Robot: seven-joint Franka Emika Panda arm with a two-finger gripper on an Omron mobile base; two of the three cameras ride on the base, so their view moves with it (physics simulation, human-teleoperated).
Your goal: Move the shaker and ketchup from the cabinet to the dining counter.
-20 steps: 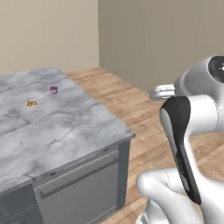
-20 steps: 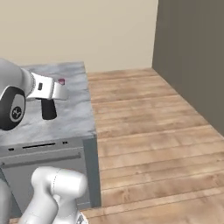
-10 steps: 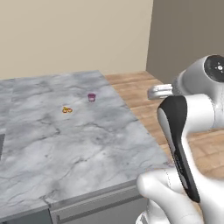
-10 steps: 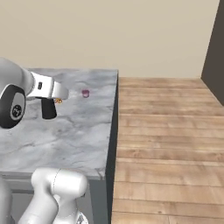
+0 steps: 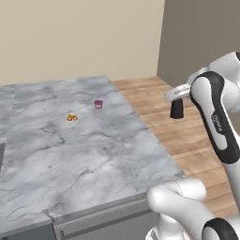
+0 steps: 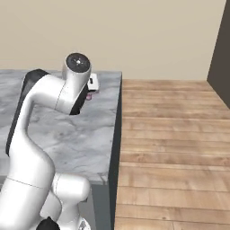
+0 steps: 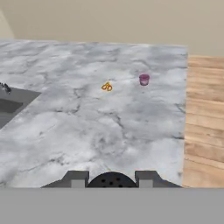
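My gripper is shut on the shaker, a small black cylinder hanging below the fingers. In the left base view it is held in the air to the right of the dining counter, over the wooden floor. In the hand view the shaker's round dotted cap sits between the two fingers, with the marble top of the dining counter spread out ahead. In the right base view my arm rises in front of the dining counter. The ketchup and the cabinet are out of view.
A small purple cup and a little orange object lie on the marble top. The inset sink is at the counter's left. Wooden floor runs along the counter's right edge.
The whole picture has shifted because the base drove and turned, so the counter now lies broader in front of me. My gripper stays shut on the shaker.
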